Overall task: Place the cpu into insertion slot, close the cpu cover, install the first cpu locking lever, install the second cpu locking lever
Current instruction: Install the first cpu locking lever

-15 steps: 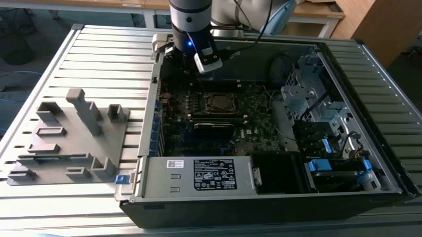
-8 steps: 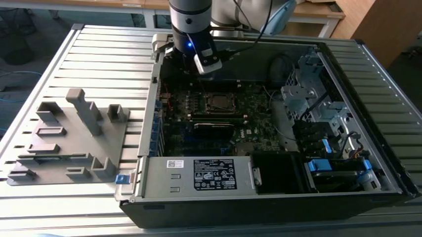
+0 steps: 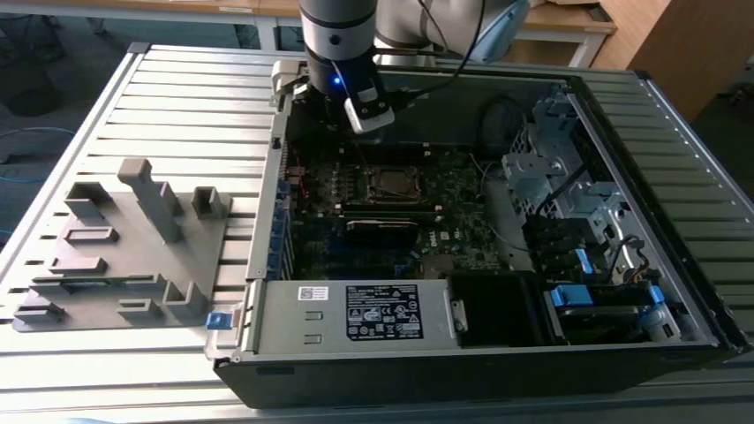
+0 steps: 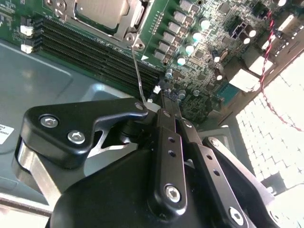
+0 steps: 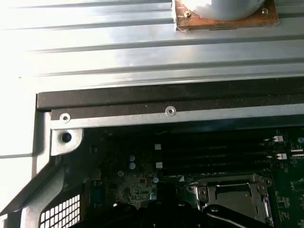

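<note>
Black computer case (image 3: 471,371) holds the insertion slot (image 3: 393,183) mid-board in the exterior view, with the gripper (image 3: 367,124) above the board's far edge. Second wrist view: jaws pinched together beside a locking lever (image 4: 138,71); the cpu (image 4: 102,12) sits under the cpu cover (image 4: 135,14). First wrist view: the cover lies flat.

In the exterior view, a big silver table (image 3: 177,97) with long grooves sits in the middle. At 12 o'clock there is a light wooden desk (image 3: 566,19). At 1 o'clock stands a brown wooden cupboard (image 3: 689,49). At 10 o'clock the floor (image 3: 83,44) is grey. Bright light shines on the table.
</note>
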Motion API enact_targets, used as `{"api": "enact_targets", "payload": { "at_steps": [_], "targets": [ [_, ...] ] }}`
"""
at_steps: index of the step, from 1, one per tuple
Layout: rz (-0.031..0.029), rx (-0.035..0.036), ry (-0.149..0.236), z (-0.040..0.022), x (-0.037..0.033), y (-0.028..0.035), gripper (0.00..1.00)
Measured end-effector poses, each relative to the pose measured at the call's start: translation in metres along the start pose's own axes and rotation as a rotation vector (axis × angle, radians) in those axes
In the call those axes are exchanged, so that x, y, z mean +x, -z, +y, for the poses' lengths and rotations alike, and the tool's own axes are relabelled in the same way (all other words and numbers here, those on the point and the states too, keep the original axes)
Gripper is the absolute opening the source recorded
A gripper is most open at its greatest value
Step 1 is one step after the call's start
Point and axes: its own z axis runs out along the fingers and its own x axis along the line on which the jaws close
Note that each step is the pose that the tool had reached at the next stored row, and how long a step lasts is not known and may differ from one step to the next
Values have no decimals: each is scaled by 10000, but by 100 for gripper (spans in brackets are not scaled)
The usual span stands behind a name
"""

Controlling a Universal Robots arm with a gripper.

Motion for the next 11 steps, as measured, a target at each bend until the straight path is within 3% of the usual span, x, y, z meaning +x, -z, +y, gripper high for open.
{"api": "enact_targets", "payload": {
  "at_steps": [1,2,11],
  "targets": [
    [10,-130,-7,0,3,0,11],
    [14,-193,-11,0,4,0,11],
    [16,-205,-10,-1,-34,-18,11]
  ]
}}
